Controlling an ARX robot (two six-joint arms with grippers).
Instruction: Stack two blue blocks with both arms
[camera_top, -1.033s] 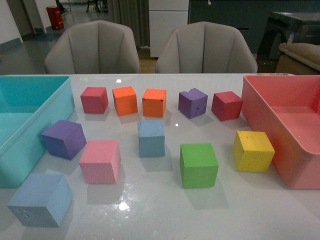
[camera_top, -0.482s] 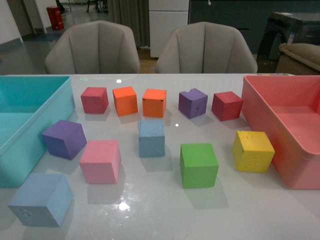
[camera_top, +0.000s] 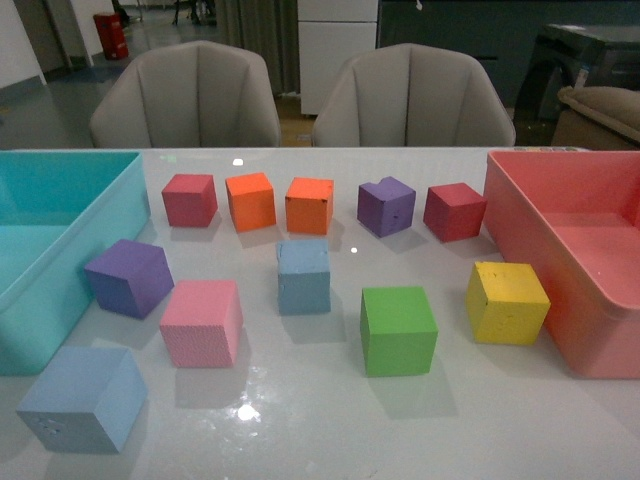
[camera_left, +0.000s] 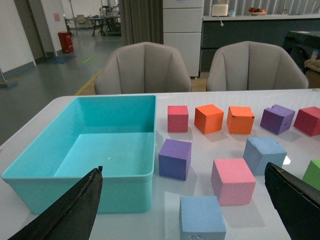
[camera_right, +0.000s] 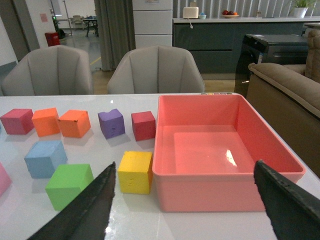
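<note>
Two pale blue blocks rest on the white table. One blue block (camera_top: 303, 277) stands mid-table; the other blue block (camera_top: 82, 398) is at the front left, beside the teal bin. Neither arm shows in the front view. My left gripper (camera_left: 183, 167) is open, its black fingers (camera_left: 70, 212) spread wide above the table. The near blue block (camera_left: 202, 218) lies between and below them, untouched; the second blue block (camera_left: 264, 154) is further off by the pink cube (camera_left: 232, 181). My right gripper (camera_right: 185, 163) is open and empty, with one blue block (camera_right: 45, 158) far to its side.
A teal bin (camera_top: 95, 250) stands at the left and a pink bin (camera_top: 520, 250) at the right. Scattered cubes: purple (camera_top: 128, 277), pink (camera_top: 201, 322), green (camera_top: 397, 330), yellow (camera_top: 506, 302), and a back row of red, orange and purple. Two chairs stand behind the table.
</note>
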